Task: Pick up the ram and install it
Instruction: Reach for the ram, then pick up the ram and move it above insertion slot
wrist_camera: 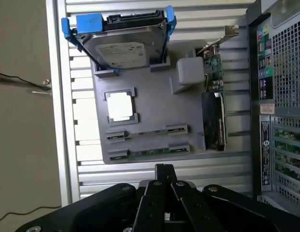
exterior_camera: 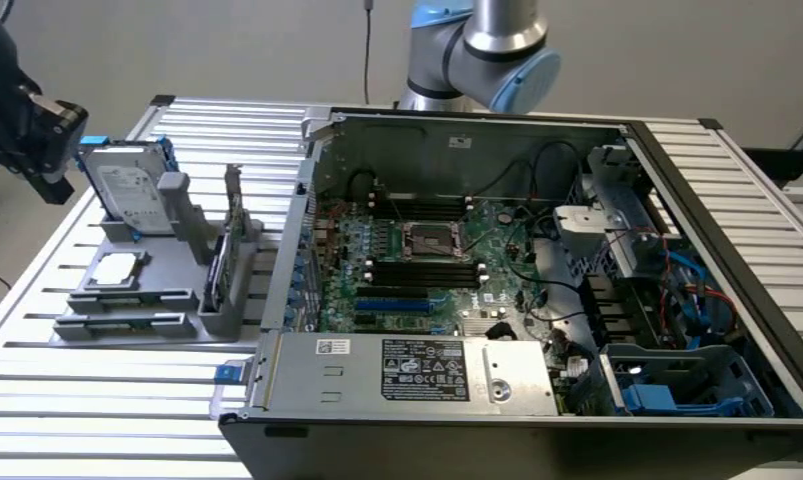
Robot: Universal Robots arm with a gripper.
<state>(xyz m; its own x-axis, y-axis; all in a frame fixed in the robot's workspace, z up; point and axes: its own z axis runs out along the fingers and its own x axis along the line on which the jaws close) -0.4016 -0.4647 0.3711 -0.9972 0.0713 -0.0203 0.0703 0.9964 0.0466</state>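
Note:
The ram (wrist_camera: 150,153) is a thin dark green stick lying on edge in the outer slot of the grey holder tray (wrist_camera: 155,108), between two small end clips. My gripper (wrist_camera: 162,170) hovers above the table just off that side of the tray, fingers together and holding nothing. In the exterior view the gripper (exterior_camera: 48,170) hangs high at the exterior view's left, above the tray (exterior_camera: 134,300). The open computer case (exterior_camera: 508,270) lies at the exterior view's right, its motherboard showing long black memory slots (exterior_camera: 428,272).
On the tray stand a hard drive in a blue frame (wrist_camera: 122,46), a square silver processor chip (wrist_camera: 120,106) and an upright card with a metal bracket (wrist_camera: 214,108). The case wall (wrist_camera: 280,96) rises beside the tray. The slatted table (exterior_camera: 94,400) surrounds it all.

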